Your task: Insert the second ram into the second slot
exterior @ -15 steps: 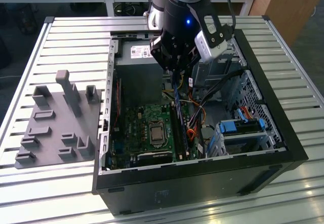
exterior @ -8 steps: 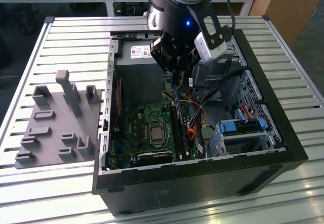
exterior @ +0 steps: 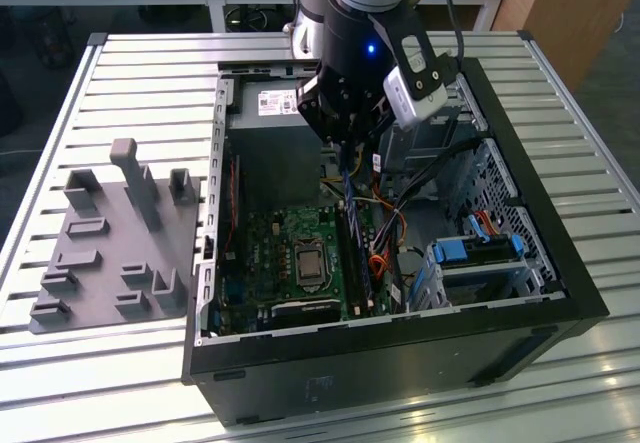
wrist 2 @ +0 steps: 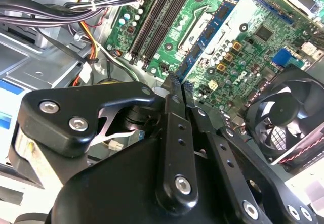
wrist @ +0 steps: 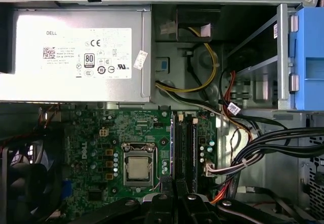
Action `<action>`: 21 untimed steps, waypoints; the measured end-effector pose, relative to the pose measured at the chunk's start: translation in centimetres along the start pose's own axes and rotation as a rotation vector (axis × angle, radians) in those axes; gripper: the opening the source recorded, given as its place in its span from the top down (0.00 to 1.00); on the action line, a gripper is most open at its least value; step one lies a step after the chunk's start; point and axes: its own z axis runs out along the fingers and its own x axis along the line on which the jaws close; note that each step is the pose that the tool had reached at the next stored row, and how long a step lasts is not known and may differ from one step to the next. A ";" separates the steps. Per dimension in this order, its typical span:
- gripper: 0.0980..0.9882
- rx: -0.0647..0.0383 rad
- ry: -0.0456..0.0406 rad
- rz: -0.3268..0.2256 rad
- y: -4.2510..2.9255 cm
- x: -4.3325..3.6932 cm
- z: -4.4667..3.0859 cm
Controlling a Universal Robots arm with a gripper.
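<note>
While the black pincer [exterior: 346, 166] grips the thin blue memory stick [exterior: 348, 201], dark slots [exterior: 358, 263] sit at six o'clock in exterior view; tilt could jam it.

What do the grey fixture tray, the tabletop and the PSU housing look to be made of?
Fixture tray: uniform matte grey with blocky shapes, likely plastic, maybe printed.
Tabletop: ribbed silvery slats, probably aluminium profile.
PSU housing: bare dull-grey sheet metal, judging by its folded edges.
</note>
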 end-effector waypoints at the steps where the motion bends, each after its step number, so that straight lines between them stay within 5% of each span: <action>1: 0.96 0.000 0.0000 0.000 0.00 0.00 0.05; 21: 0.96 0.000 0.0000 0.000 -0.01 0.00 0.46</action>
